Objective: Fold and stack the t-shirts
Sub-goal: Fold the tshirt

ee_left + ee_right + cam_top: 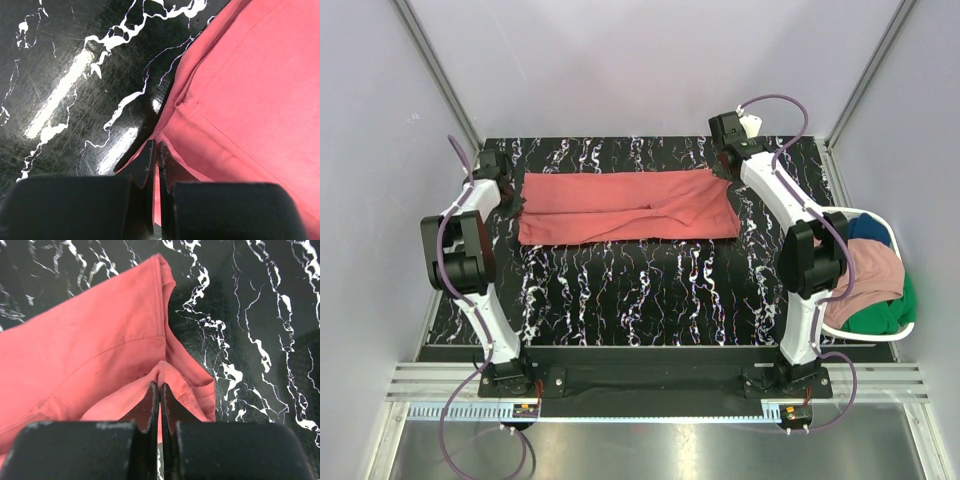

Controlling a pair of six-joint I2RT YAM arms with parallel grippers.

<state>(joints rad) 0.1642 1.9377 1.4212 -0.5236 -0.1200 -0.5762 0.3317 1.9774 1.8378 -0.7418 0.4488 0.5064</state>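
1. The right arm point(810, 255) cuts across the white basket point(865, 210) — its left rim is hidden.
2. The pink shirt point(875, 270), green shirt point(880, 318) and dark blue shirt point(870, 230) are bunched inside; the blue shows only a sliver, and any print is too small to tell.
3. In the left wrist view, the coral shirt point(250, 100) runs off the top and right edges.
4. The left gripper point(154, 150) and right gripper point(159, 390) — both bodies are blurred and cut off by the bottom edge.

We see a black tabletop point(650, 290) veined with white (glossy enough to mirror the lamps). On its far half a coral-red t-shirt point(620, 205) lies as a long band running left to right. A white laundry basket point(868, 338) sits at its right edge.
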